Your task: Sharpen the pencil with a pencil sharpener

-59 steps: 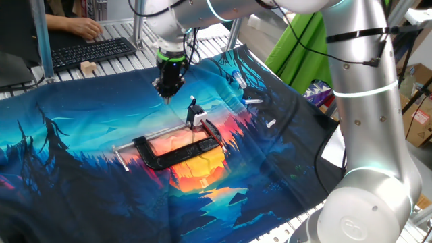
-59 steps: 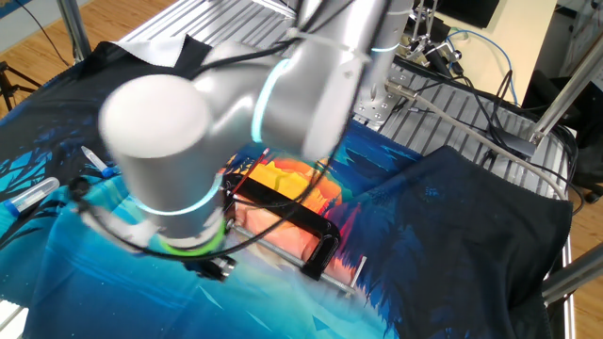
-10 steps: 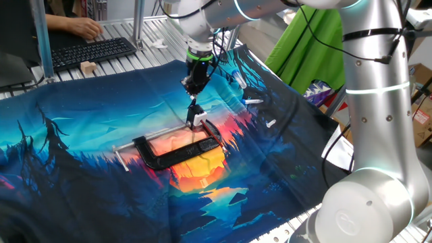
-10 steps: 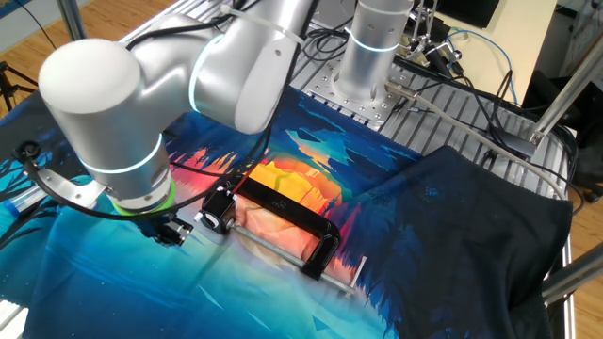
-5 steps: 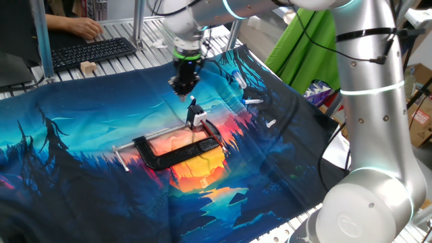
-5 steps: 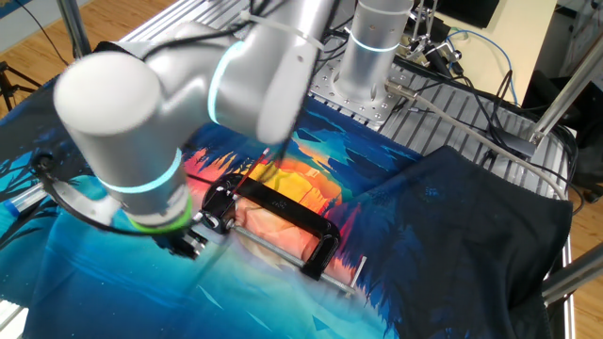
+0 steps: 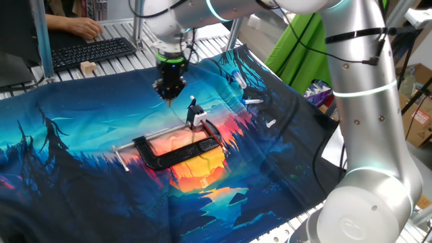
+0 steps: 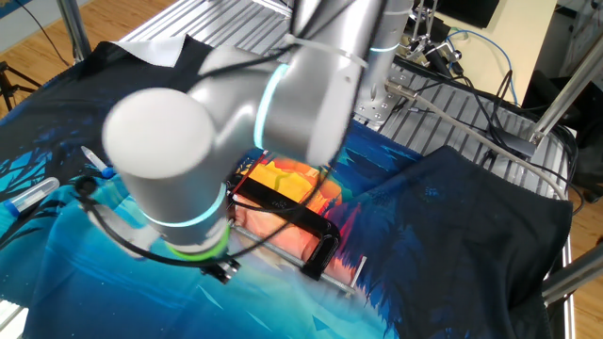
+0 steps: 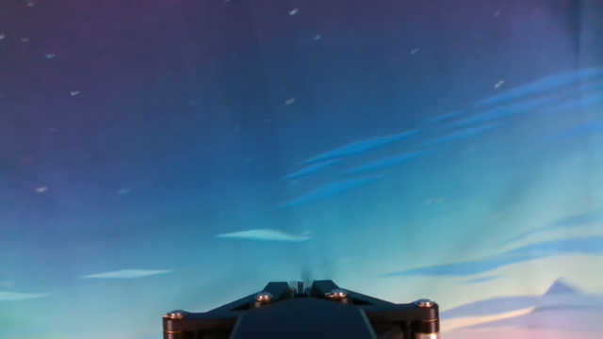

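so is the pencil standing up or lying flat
Lying down, tilted: the pencil slants down from the pencil sharpener by the clamp.

Glossy metal arm [image 7: 364, 88], printed cloth [image 7: 81, 148]

Glossy silver arm [image 7: 368, 101], glowing teal joint rings, black claw [image 7: 168, 88].

The table is seen in one fixed view from its front corner at a raised slant, with the black clamp [image 7: 177, 152] at mid-frame. It is faced from the opposite side in the other fixed view, steeper and nearer, where the same clamp [image 8: 300, 221] is shared. Only the printed cloth [image 9: 301, 141] is framed closely in the hand view, straight down.
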`<state>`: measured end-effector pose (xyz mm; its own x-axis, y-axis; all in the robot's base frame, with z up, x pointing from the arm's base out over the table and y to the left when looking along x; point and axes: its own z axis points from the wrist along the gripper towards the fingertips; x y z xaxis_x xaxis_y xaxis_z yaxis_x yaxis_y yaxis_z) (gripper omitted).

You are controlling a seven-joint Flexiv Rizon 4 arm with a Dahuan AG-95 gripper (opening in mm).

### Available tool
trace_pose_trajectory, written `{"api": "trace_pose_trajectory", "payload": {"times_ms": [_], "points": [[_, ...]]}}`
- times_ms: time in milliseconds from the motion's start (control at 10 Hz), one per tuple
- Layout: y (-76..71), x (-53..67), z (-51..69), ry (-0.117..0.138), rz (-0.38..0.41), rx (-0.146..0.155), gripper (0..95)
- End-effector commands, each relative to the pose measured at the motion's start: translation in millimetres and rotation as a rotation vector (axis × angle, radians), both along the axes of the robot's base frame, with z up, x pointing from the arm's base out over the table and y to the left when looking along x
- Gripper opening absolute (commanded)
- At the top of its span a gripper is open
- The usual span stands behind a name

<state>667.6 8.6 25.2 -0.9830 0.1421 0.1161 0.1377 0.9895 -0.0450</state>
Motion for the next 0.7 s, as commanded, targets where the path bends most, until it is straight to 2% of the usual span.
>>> {"api": "trace_pose_trajectory", "payload": {"times_ms": [100,400,500,600,700], "points": [[5.3,-1.8,0.5,0.002,-0.008,0.001,0.0],[-3.2,-5.1,16.8,0.026,0.029,0.008,0.0],[-8.6,-7.8,26.8,0.027,0.026,0.008,0.0],[-11.5,-10.0,33.2,0.027,0.025,0.003,19.0],[-19.5,-14.2,45.4,0.031,0.041,-0.011,19.0]]}}
